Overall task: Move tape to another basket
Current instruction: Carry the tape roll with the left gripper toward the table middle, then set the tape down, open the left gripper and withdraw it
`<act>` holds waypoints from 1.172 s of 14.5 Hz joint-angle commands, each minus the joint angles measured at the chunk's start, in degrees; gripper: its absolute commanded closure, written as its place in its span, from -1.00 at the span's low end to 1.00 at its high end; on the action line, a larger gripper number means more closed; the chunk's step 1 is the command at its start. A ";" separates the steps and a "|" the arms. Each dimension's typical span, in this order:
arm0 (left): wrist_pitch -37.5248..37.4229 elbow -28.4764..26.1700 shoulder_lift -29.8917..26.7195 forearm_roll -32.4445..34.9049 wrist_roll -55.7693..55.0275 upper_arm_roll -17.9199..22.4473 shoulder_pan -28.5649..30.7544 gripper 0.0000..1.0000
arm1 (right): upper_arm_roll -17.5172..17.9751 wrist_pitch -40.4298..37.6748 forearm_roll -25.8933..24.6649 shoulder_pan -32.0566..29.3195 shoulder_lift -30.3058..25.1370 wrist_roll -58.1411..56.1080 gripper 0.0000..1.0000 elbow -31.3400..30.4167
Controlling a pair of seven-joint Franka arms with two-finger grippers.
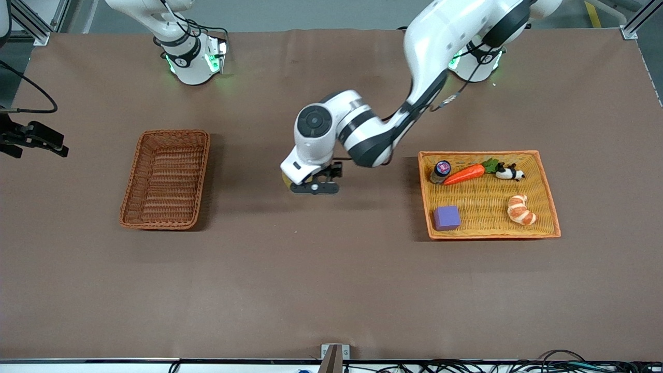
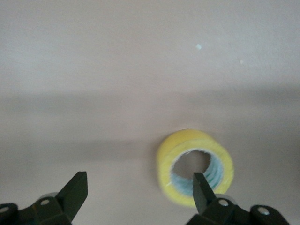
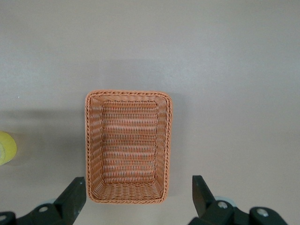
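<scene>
The tape (image 2: 194,165), a yellow ring with a pale inner core, lies on the brown table between the two baskets. In the front view only a yellow sliver (image 1: 286,180) shows beneath the left hand. My left gripper (image 1: 316,185) is well above it and open (image 2: 139,180), with one fingertip (image 2: 202,187) over the ring's hole and the other off to the side over bare table. The reddish-brown wicker basket (image 1: 166,178) stands empty toward the right arm's end. My right gripper (image 3: 138,197) is open and empty, high over that basket (image 3: 129,145). Its fingers show at the left edge of the front view.
A shallow orange-yellow woven tray (image 1: 489,194) at the left arm's end holds a small bottle (image 1: 441,171), a toy carrot (image 1: 466,173), a panda figure (image 1: 510,173), a croissant (image 1: 521,209) and a purple cube (image 1: 446,217). The black device (image 1: 31,139) at the left edge of the front view is my right gripper.
</scene>
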 commanded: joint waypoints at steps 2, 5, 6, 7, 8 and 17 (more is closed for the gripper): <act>-7.08 -5.57 -11.54 -2.29 3.55 1.25 5.92 -1.00 | 0.62 0.17 0.82 -0.32 -0.15 -0.69 -1.00 0.13; -7.09 -11.72 -18.49 -3.69 12.41 1.34 13.30 -1.00 | 0.80 -0.53 0.90 -0.14 -0.15 -0.26 -1.00 -0.05; -7.09 -13.65 -20.59 -4.49 14.52 1.69 15.15 -1.00 | 0.97 0.07 1.08 0.38 -0.15 -0.17 -1.00 -0.48; -7.09 -16.10 -23.40 -4.93 17.33 3.35 16.21 -1.00 | 0.89 0.17 1.26 1.86 -0.15 -0.08 -1.00 -0.75; -7.09 -18.39 -25.95 -5.72 20.75 6.06 16.22 -1.00 | 0.89 0.08 1.34 3.01 -0.06 1.05 -1.00 -2.05; -7.44 -29.83 -44.51 -16.02 39.59 27.71 18.40 -1.00 | 2.02 15.09 1.70 22.61 6.95 24.25 -1.00 -13.14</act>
